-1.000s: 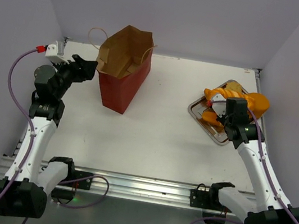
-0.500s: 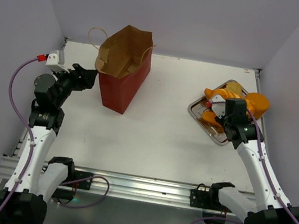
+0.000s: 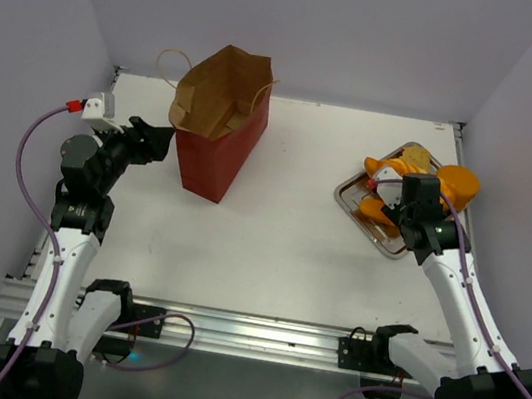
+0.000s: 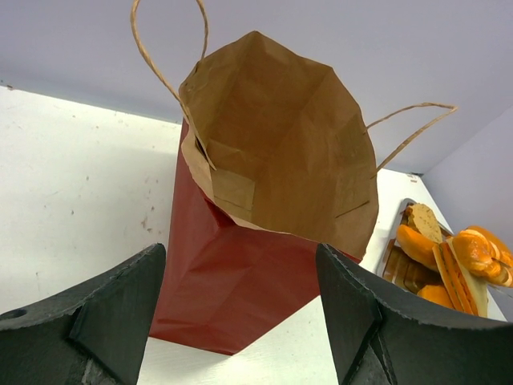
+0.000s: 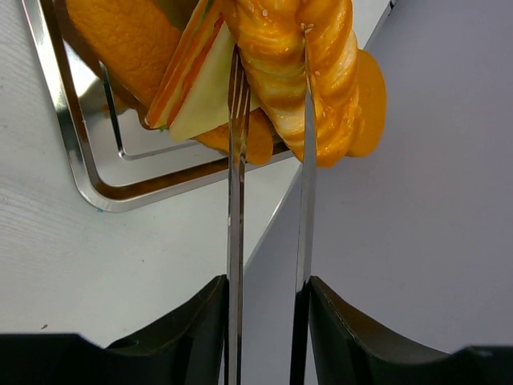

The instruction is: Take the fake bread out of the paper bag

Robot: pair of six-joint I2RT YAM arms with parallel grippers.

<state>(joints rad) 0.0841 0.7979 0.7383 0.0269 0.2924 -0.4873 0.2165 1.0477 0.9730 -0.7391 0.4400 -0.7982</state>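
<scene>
1. Since a second ago the left gripper (image 3: 162, 134) has drawn back a little from the bag (image 3: 216, 146) and sunk lower. It now sits just beside the bag's left wall without touching it.
2. The left gripper (image 4: 240, 269) is spread wide and holds nothing, its two fingers pointing at the bag's red front.
3. The bag (image 4: 272, 160) has not moved. It stands upright at the far left of the table (image 3: 291, 234) with its mouth open, and the brown walls inside hide its bottom.
4. The right gripper (image 3: 395, 195) has stayed put over the tray (image 3: 351, 202).
5. In the right wrist view its thin metal fingers (image 5: 235, 184) stand a narrow gap apart, with a twisted roll (image 5: 329, 72) at their tips. Whether they pinch it cannot be told.
6. The bread (image 3: 451, 182) lies piled on the tray at the right of the table, well apart from the bag.
7. The table is white and scuffed, with a metal rail (image 3: 255, 332) along its near edge.
8. Plain pale walls (image 3: 373, 34) close in on three sides.
</scene>
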